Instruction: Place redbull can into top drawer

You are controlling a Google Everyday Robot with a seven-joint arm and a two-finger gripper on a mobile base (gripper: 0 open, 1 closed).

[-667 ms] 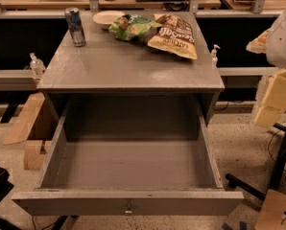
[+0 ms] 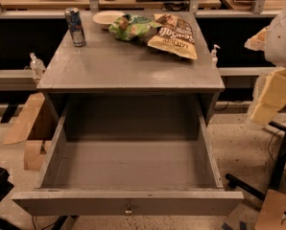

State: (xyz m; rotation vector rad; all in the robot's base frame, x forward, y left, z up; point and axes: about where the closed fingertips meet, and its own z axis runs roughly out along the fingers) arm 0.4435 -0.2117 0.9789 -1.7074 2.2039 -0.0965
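The redbull can [image 2: 75, 27] stands upright at the back left corner of the grey table top [image 2: 128, 63]. It is slim, blue and silver. The top drawer [image 2: 128, 164] is pulled fully open below the table top, and its inside is bare. A small metal knob [image 2: 128, 210] sits on its front. My gripper [image 2: 270, 97] is the cream-coloured part under the white arm [image 2: 282, 30] at the right edge. It hangs beside the table, far to the right of the can and holds nothing that I can see.
A white bowl [image 2: 104, 18], a green snack bag [image 2: 131, 27] and a brown snack bag [image 2: 174, 36] lie at the back of the table top. A small pump bottle [image 2: 213, 55] stands right of the table. Cardboard boxes [image 2: 30, 128] lie on the floor at left.
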